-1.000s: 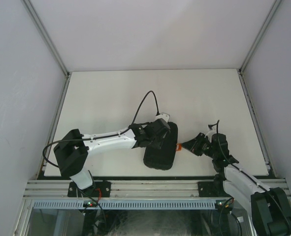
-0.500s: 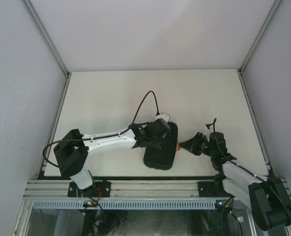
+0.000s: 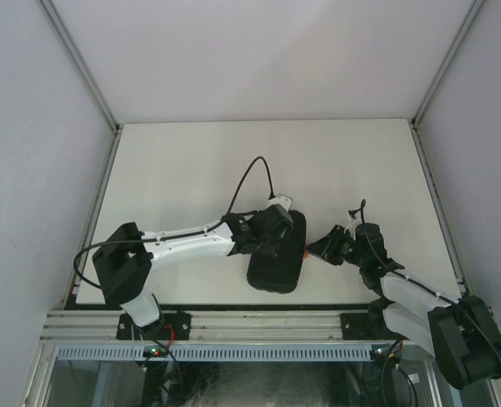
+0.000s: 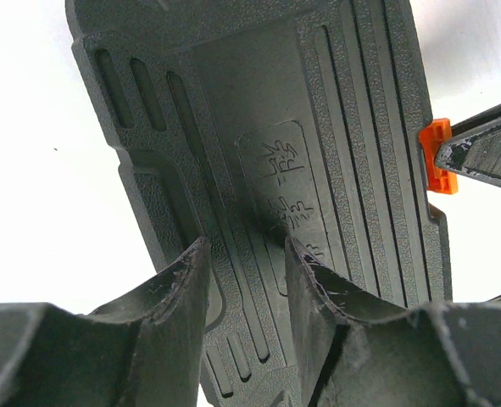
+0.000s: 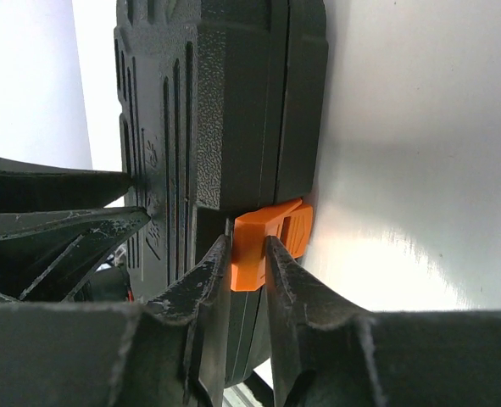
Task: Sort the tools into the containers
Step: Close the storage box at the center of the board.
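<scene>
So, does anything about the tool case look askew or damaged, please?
Nothing looks damaged. The tool case lies flat and closed; its orange latch juts from the side, pinched in the right gripper.

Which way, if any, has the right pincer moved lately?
Yes: the right pincer has edged slightly left, toward the black case, which stayed put, its tips on the orange latch.

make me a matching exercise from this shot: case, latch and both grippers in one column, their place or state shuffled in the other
Column one
1. tool case
2. orange latch
3. left gripper
4. right gripper

Column two
A. open, over the ribbed lid
B. closed, lying on the table
C. pinched at the case's side edge
D. shut, reaching in from the right

Pairs: 1-B, 2-C, 3-A, 4-D
</scene>
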### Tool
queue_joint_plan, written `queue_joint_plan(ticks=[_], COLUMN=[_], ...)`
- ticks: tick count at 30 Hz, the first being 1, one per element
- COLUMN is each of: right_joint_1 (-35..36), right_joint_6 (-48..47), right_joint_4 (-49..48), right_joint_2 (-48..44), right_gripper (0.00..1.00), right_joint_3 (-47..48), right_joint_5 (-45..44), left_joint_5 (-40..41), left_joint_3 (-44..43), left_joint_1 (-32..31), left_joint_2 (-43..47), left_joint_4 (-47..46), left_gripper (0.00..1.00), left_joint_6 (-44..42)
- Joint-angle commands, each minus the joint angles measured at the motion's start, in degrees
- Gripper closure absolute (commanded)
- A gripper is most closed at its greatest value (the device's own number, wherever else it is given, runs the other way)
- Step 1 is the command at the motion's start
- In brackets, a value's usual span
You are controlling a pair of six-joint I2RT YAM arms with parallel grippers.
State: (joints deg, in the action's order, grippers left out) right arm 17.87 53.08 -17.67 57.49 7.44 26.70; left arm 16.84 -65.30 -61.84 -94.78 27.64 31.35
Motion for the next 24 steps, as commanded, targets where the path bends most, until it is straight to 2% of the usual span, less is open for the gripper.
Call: queue_joint_plan(ticks=[1, 8, 17, 24], right_joint_1=[0.89, 1.29, 1.30, 1.38], right_joint_6=[-2.98, -3.36, -3.69, -3.50], right_joint_4=[3.95, 6.22, 10.55, 8.83], right_joint_2=[0.71, -0.98, -5.26, -3.86], right_gripper=[0.79, 0.76, 0.79, 0.79], right_joint_3=[2.06, 2.24, 2.62, 2.53], right_joint_5=[-3.23, -4.77, -7.30, -5.69], left_joint_5=[-5.30, -5.36, -5.63, -5.71], left_joint_3=[-0.66, -0.75, -1.04, -0.97], left_joint_1=[-0.34, -0.38, -0.33, -0.37], left_joint_2=[-2.95, -3.00, -3.30, -3.35], left_joint_4=[0.04, 0.04, -0.04, -0.10], left_gripper=[0.57, 0.57, 0.57, 0.58], left_joint_6=[1.16, 1.10, 1.13, 1.14])
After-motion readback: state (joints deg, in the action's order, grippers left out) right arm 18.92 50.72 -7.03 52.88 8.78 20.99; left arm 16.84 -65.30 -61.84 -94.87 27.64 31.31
